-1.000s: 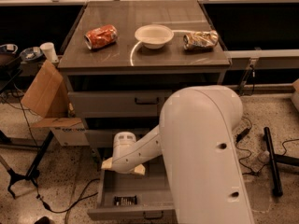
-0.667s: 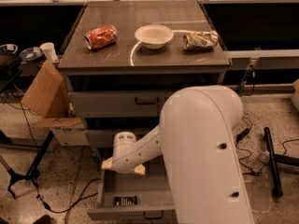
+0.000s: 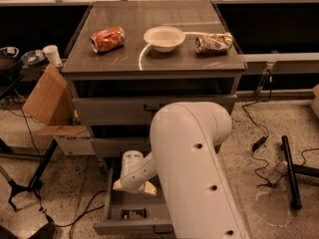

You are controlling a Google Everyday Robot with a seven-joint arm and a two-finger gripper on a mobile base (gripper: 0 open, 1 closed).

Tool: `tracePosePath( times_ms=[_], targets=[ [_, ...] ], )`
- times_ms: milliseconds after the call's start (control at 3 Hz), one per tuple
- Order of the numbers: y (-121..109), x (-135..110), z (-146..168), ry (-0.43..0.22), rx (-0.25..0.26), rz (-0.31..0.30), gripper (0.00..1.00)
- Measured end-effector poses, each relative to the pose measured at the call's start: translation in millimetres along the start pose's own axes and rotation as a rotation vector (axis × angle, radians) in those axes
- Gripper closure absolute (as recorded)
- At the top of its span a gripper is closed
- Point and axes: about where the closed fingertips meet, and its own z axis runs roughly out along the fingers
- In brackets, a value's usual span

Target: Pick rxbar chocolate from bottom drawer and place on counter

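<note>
1. The white arm (image 3: pixel 194 173) bends down into the open bottom drawer (image 3: pixel 129 228).
2. The gripper (image 3: pixel 134 186) hangs over the drawer floor, spread wide and holding nothing.
3. The rxbar chocolate (image 3: pixel 133 213) lies flat at 6 o'clock from the gripper, apart from it.
4. The counter (image 3: pixel 159 63) stands at 12 o'clock.

Dim warm light, counter (image 3: pixel 124 59) glare; end effector (image 3: pixel 133 187) over the seemingly shadowed bottom drawer (image 3: pixel 119 227).
</note>
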Motion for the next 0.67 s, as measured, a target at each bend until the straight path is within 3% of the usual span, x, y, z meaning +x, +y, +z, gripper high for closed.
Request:
tracePosePath(
  times_ms=[667],
  targets=[
    [15.6, -26.7, 92.7, -0.055, -0.036, 0.013, 0.0]
  ],
)
